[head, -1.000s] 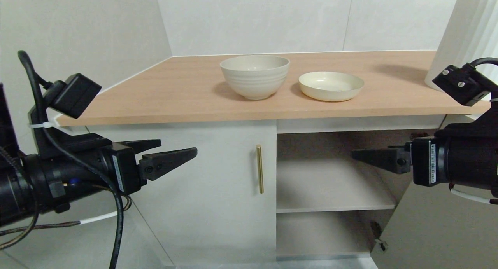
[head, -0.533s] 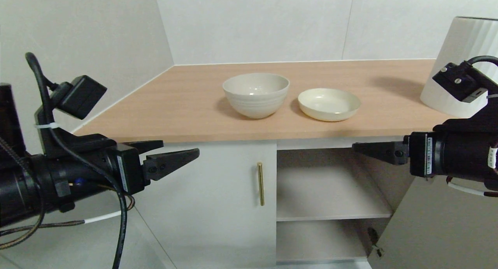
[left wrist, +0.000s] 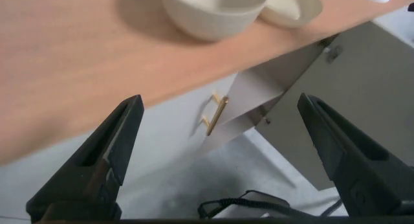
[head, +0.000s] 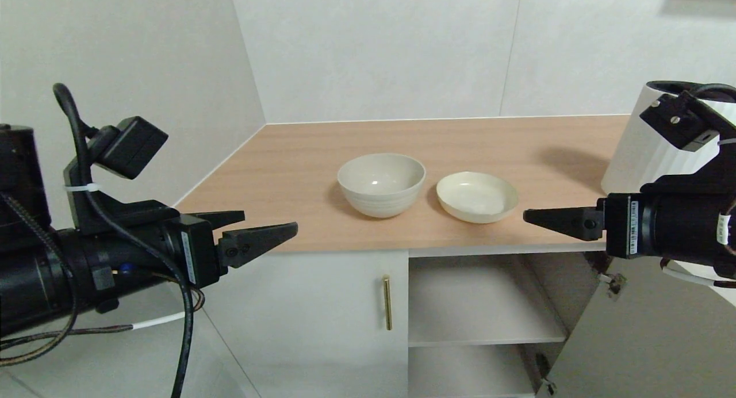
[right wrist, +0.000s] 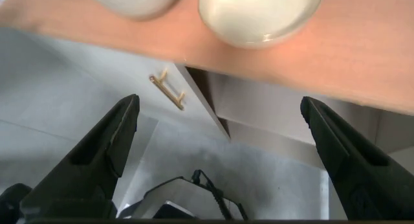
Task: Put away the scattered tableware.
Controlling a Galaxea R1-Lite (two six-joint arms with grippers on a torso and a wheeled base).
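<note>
Deep ribbed off-white ceramic bowl (head: 381,184) and shallow cream dish (head: 476,196) sit side by side on the light wooden countertop (head: 287,173), with both claws empty.

The bowl stands upright to the left of the dish and just beside it, both near the counter's front edge. The left gripper (head: 270,221) hangs in front of the counter edge, left of the bowl, its fingers spread wide and touching nothing. The right gripper (right wrist: 217,104) hangs right of the dish, also wide open and holding nothing. Below, the white cabinet (head: 322,323) has its left door shut, with a brass bar handle (head: 387,302). Its right side is open onto a pale shelf (head: 483,306).
</note>
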